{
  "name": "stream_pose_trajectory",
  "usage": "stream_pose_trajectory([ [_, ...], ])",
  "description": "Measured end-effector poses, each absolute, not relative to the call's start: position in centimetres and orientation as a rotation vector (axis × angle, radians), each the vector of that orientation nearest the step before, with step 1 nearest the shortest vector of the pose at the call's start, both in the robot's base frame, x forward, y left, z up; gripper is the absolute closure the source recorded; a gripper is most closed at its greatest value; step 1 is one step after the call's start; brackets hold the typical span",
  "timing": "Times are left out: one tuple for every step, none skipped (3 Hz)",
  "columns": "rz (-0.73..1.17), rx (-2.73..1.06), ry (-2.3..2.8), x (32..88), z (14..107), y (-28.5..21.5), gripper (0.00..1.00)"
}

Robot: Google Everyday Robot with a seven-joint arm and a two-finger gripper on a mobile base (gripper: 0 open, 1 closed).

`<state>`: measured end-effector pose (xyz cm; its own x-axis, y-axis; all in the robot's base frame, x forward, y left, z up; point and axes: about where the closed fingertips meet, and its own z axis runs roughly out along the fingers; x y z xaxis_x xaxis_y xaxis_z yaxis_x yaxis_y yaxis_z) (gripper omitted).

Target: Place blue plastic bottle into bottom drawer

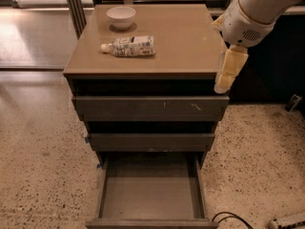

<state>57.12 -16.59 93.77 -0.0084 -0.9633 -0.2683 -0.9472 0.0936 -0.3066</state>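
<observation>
— Tan surface (186, 42): where's the blue plastic bottle (129, 46)?
— Lying on its side there, cap pointing left, near a white bowl (121, 17).
— And the claw (223, 87)?
— Hanging beside the surface's right front corner. It's open.
— And the bottom drawer (150, 197)?
— Pulled out, its front edge cropped.

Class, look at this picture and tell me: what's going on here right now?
A robot arm is working at a cabinet with three drawers. Its gripper hangs, pointing down, by the right front corner of the top, holding nothing. The blue plastic bottle lies on its side on the top, well apart from the gripper, with a white bowl behind it. The bottom drawer is pulled open, and the bottle is not yet in it.
</observation>
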Motion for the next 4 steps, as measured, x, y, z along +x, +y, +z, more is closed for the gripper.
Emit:
stream_pose_trajectory([
  [-0.040,-1.891,1.942,58.3,93.3,-15.9,0.00],
  [-0.043,-1.929,1.861,61.4,92.9,-14.4,0.00],
  [-0.045,-1.988,1.749,65.7,93.0,-12.0,0.00],
  [-0.021,-2.042,1.657,69.2,92.9,-9.2,0.00],
])
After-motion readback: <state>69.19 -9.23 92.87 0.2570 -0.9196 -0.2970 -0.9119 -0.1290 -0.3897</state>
